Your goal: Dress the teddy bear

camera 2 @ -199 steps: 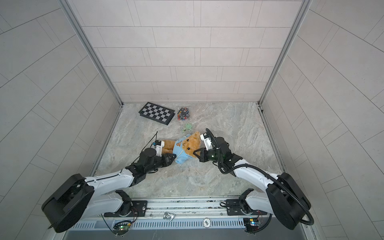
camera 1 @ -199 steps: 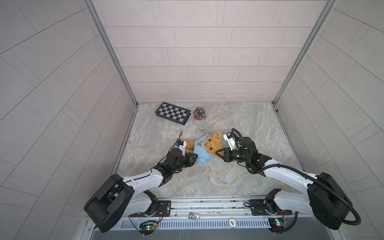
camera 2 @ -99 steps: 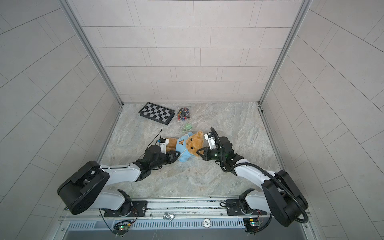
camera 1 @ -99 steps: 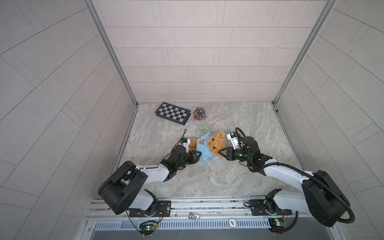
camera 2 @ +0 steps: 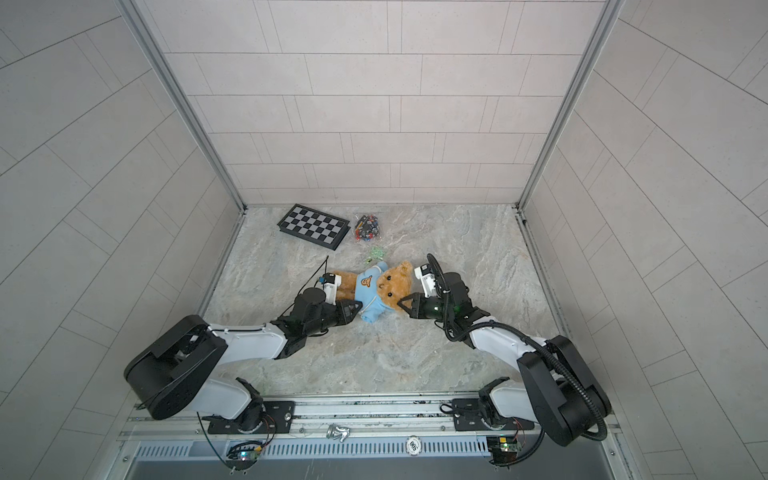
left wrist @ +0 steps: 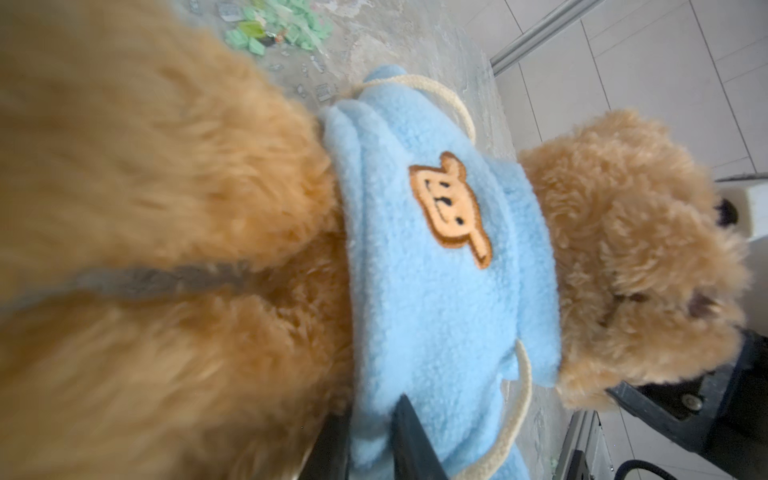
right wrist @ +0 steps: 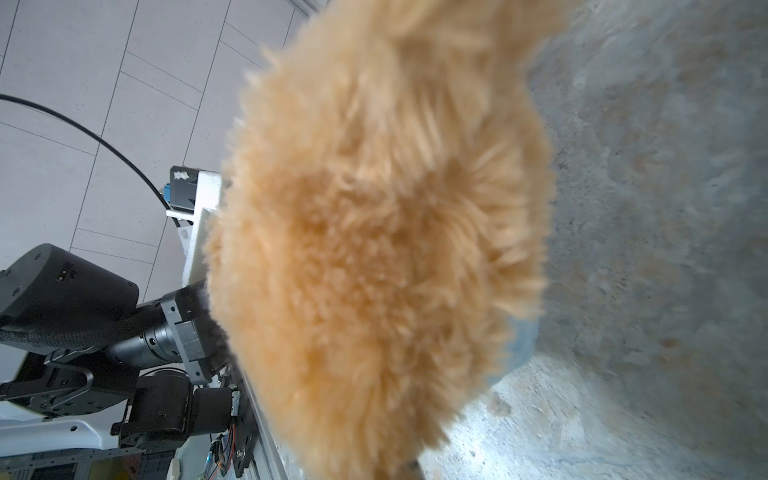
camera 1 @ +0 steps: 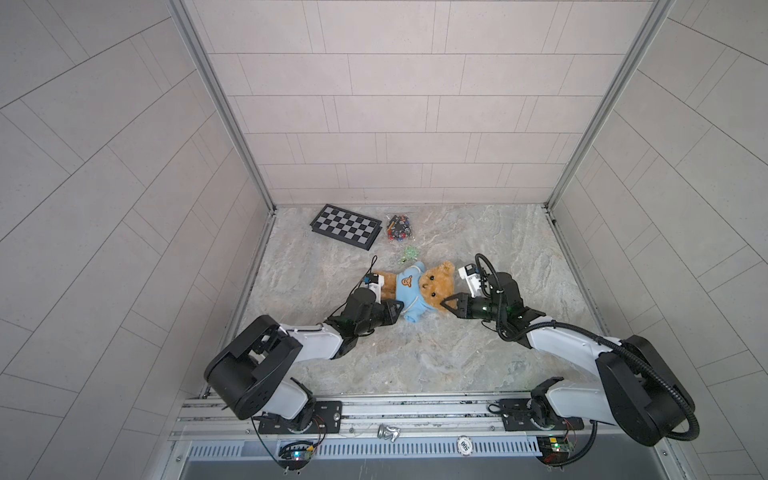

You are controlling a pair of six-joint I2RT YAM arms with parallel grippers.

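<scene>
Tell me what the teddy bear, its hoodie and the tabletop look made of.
The teddy bear looks plush: long, fluffy golden-brown pile. The hoodie looks like fleece: matte, nubbly light blue nap, cream cord drawstring. The tabletop may be marble or stone-print laminate, given its grey-beige veining; cannot tell which.

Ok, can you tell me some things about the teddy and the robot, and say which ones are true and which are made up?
1. The teddy bear lies on the table. True.
2. Its hoodie is red. False: it is light blue.
3. The hoodie has a little bear-face patch on it. True.
4. The chessboard is under the bear. False: it lies at the back of the table, apart from the bear.
5. The left gripper is far from the bear. False: it is right at the bear, and its jaws pinch the hoodie's fabric.
</scene>
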